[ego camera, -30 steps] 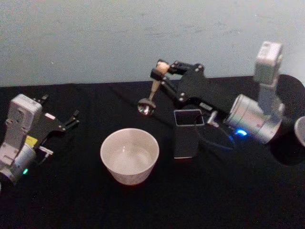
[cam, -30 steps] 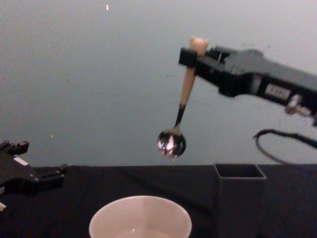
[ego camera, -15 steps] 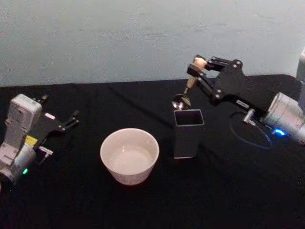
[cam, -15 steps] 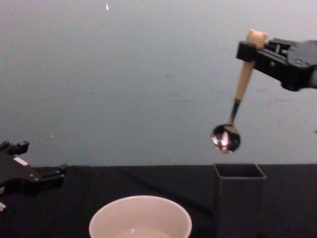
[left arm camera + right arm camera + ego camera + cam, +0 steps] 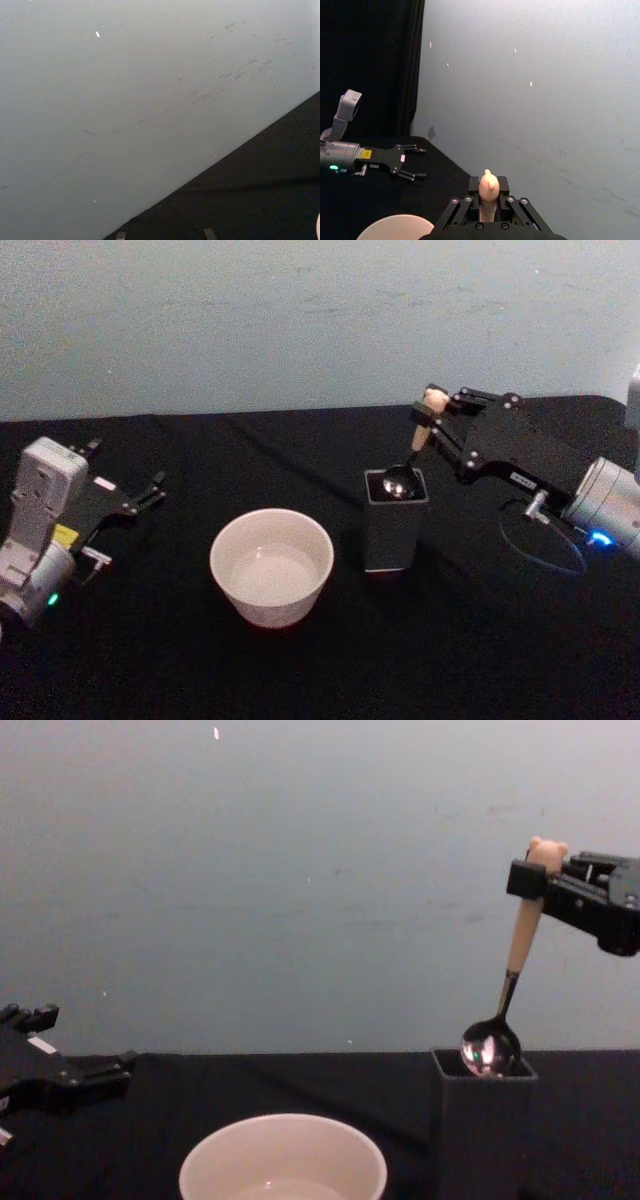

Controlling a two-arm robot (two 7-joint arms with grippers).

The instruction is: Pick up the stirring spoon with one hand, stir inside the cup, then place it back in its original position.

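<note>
chest view: right gripper [image 5: 530, 880] clamps stirring spoon [image 5: 522, 935] handle top, bowl at grey holder [image 5: 480, 1140] mouth, cup [image 5: 283, 1160] beside; left gripper [image 5: 155, 490] parked at table's left, fingers apart.

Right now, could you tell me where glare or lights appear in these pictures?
Chest view: the spoon, held by the right gripper at the holder's mouth, shows a glint on its bowl. Head view: a blue light glows on the right arm, a green light on the left.

Right gripper [image 5: 528, 880]: shifted from 12 o'clock of cup [image 5: 271, 570] toward its 3 o'clock, and lowered. Stirring spoon [image 5: 517, 950]: carried along; bowl, formerly airborne, now at mouth of dark grey holder [image 5: 482, 1130].
</note>
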